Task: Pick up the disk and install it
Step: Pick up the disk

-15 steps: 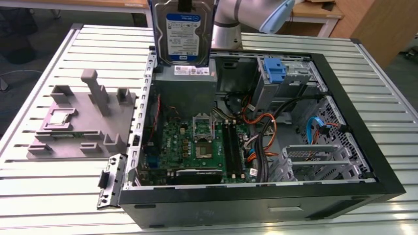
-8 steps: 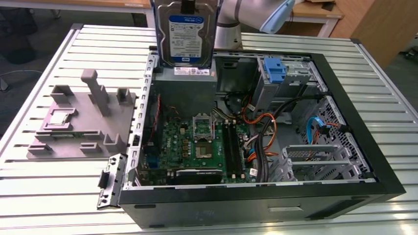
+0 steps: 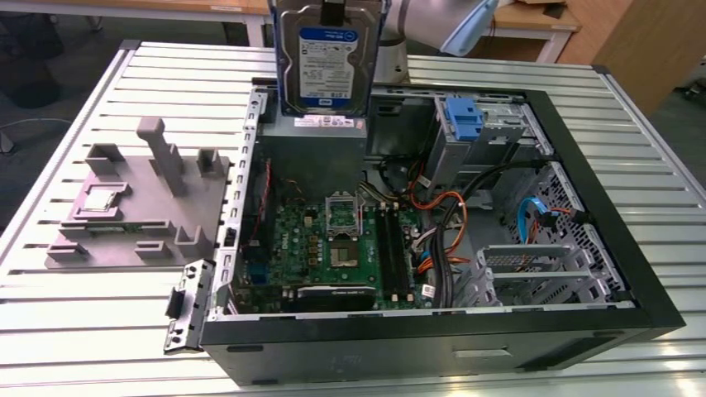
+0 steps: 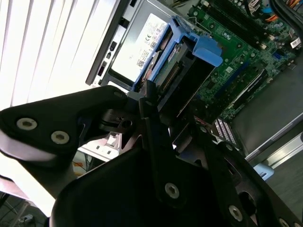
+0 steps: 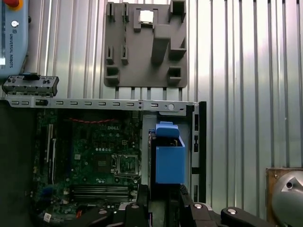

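Observation:
The disk hangs upright over the far end of the open computer case, its blue-and-white label facing the exterior camera. My gripper is shut on its upper edge. In the second wrist view the black fingers clamp the disk, and its blue carrier rails and connector edge point down at the case. In the first wrist view the disk is seen edge-on below my gripper, above the grey power-supply box.
Inside the case lie the green motherboard, the grey power-supply box, a blue bracket in the drive bay and loose cables. A grey fixture block stands on the slatted table at the exterior view's left.

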Controlling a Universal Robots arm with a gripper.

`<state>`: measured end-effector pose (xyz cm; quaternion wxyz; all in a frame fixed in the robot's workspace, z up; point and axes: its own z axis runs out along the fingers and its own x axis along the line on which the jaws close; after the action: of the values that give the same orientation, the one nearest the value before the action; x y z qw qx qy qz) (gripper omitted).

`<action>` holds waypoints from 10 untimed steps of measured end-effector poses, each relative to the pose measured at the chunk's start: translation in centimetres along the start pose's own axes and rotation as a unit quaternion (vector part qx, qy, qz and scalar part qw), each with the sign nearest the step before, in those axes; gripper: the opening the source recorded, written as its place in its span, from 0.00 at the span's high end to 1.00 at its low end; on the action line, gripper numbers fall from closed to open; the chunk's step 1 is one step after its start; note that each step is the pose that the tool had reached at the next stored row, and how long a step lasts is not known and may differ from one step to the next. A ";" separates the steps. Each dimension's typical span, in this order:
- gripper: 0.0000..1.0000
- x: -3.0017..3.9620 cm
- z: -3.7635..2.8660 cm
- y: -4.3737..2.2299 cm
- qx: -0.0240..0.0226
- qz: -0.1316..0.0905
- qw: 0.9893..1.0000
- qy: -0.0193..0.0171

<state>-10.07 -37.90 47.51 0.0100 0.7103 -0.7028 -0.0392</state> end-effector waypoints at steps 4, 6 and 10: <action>0.65 0.06 -0.06 -0.93 -0.001 0.000 1.000 0.000; 0.65 0.08 -0.09 -1.44 -0.001 0.000 1.000 0.000; 0.65 0.10 -0.15 -2.46 -0.002 0.000 1.000 0.000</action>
<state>-7.61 -37.98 47.48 0.0113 0.7102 -0.7027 -0.0405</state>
